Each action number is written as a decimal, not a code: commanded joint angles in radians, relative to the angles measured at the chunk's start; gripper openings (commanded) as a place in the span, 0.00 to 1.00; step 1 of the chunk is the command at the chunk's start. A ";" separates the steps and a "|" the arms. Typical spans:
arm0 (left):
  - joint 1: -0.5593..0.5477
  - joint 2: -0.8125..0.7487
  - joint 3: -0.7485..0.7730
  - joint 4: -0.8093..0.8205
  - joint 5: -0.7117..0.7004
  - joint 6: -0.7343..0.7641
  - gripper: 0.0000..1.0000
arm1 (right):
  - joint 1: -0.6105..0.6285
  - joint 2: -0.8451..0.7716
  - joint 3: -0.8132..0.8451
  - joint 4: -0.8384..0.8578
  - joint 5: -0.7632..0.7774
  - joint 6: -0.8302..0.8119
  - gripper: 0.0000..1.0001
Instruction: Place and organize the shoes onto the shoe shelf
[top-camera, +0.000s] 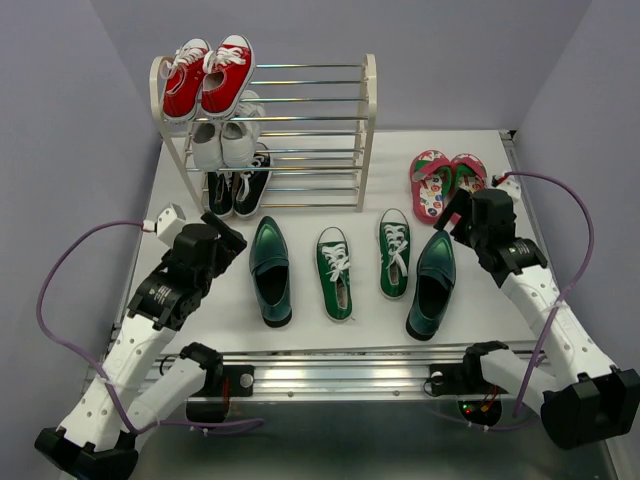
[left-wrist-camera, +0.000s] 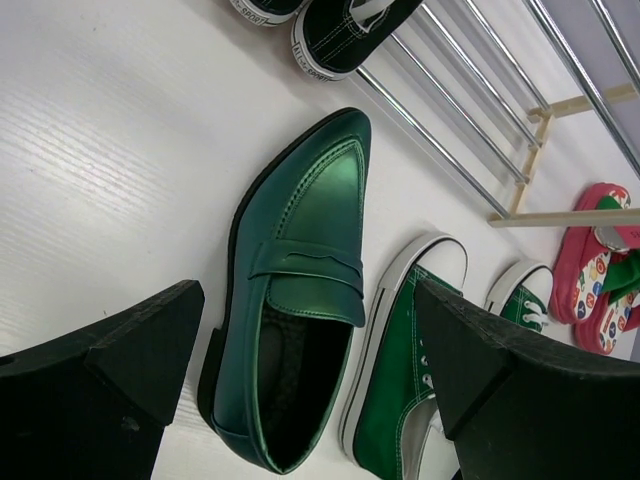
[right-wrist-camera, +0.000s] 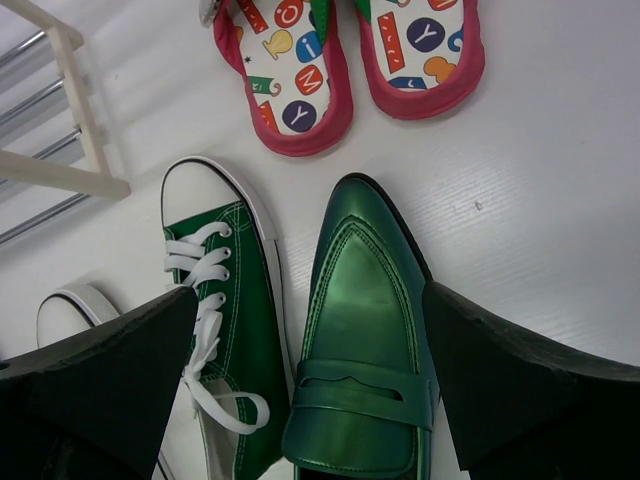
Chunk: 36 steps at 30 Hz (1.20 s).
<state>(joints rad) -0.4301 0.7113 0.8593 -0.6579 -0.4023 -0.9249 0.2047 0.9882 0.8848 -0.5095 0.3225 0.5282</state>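
Observation:
The shoe shelf (top-camera: 368, 130) stands at the back. In front of it on the table lie a teal loafer (top-camera: 270, 270), two green sneakers (top-camera: 335, 272) (top-camera: 394, 252), a second teal loafer (top-camera: 433, 283) and the pink flip-flops (top-camera: 445, 181) at the right. My left gripper (top-camera: 232, 240) is open above the left loafer (left-wrist-camera: 300, 290), which lies between its fingers (left-wrist-camera: 120, 370) in the left wrist view. My right gripper (top-camera: 458, 215) is open above the right loafer (right-wrist-camera: 365, 330), a green sneaker (right-wrist-camera: 225, 330) beside it and the flip-flops (right-wrist-camera: 300, 70) beyond.
Red sneakers (top-camera: 208, 76) sit on the top tier at the left, white sneakers (top-camera: 225, 140) on the middle tier, black sneakers (top-camera: 240, 185) on the bottom tier. The right part of each tier holds nothing. A metal rail (top-camera: 330, 365) runs along the near table edge.

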 joint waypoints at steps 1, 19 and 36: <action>0.002 0.005 0.003 -0.049 -0.020 -0.015 0.99 | 0.002 0.010 0.028 0.014 0.010 0.004 1.00; -0.012 0.132 -0.118 -0.187 0.503 -0.006 0.99 | 0.002 0.119 -0.003 0.014 -0.017 -0.004 1.00; -0.019 0.290 -0.066 -0.266 0.474 -0.025 0.93 | 0.002 0.127 -0.009 0.019 0.009 -0.008 1.00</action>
<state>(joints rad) -0.4442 1.0161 0.7544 -0.8898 0.0746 -0.9413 0.2047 1.1229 0.8814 -0.5091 0.3054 0.5274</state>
